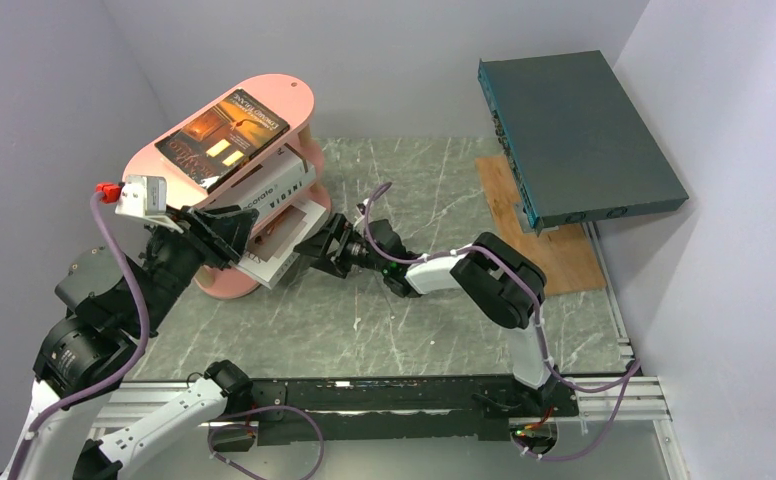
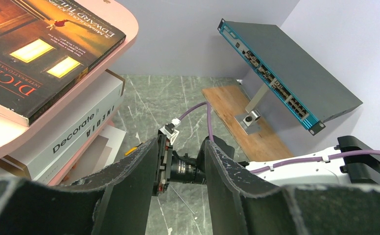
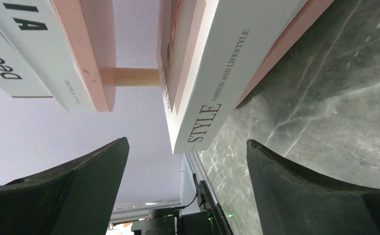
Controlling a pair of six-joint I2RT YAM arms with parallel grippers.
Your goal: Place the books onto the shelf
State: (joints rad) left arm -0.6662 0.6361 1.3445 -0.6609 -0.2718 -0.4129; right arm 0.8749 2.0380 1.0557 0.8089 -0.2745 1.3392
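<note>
The salmon-pink shelf (image 1: 294, 95) stands at the table's far left. A dark orange-brown book (image 1: 226, 135) lies on its top tier. On the middle tier rests a white "Decorate" book (image 1: 269, 188), and a white "Style" book (image 1: 282, 250) sticks out of the bottom tier. My left gripper (image 1: 244, 235) hovers in front of the shelf, open, with nothing between its fingers (image 2: 129, 176). My right gripper (image 1: 304, 255) faces the bottom tier, open wide. In the right wrist view the Style book's (image 3: 212, 78) corner sits just ahead of its gripper (image 3: 187, 144), untouched.
A large dark teal flat box (image 1: 574, 135) sits tilted on a metal bracket over a brown wooden board (image 1: 549, 240) at the back right. Purple-grey walls close in the left, back and right. A black rail (image 1: 404, 395) runs along the near edge.
</note>
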